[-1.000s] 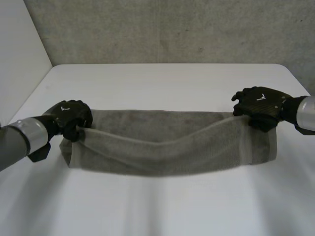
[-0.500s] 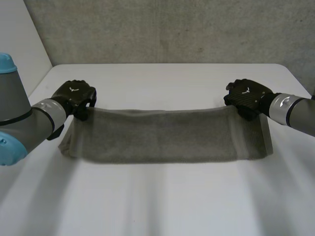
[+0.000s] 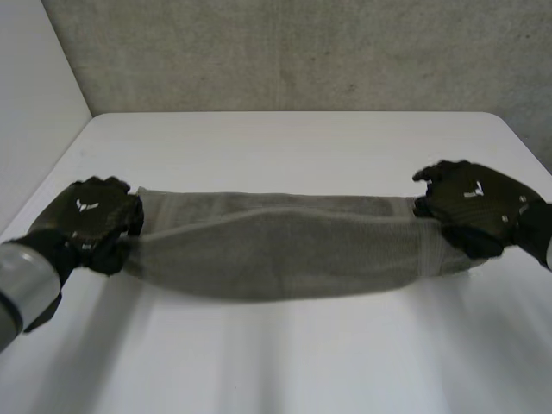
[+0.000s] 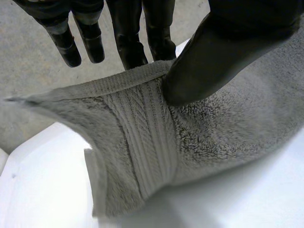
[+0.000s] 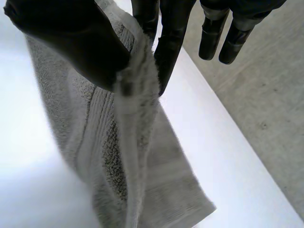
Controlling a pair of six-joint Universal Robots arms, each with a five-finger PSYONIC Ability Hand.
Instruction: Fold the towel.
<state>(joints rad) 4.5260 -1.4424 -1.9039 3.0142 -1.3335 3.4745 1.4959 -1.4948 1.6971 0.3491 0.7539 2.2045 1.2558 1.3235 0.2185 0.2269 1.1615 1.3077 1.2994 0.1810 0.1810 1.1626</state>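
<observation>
Grey terry towel is stretched between the two hands over the white bench. Its far strip lies flat on the bench and its held edge bows in the middle away from the robot. The left hand is at the towel's left end and the right hand at its right end. In the left wrist view the thumb presses the hemmed edge against the fingers. The right wrist view shows the same pinch against that hand's fingers, so both hands grip the towel.

Half a second ago both hands were out by the towel's far edge with the cloth drawn nearly flat. Now they have come back toward the robot, and the gripped layer bellies over the lower one. I judge the fold to be mid-carry. The held edge has yet to be laid onto the towel's far edge and squared.
</observation>
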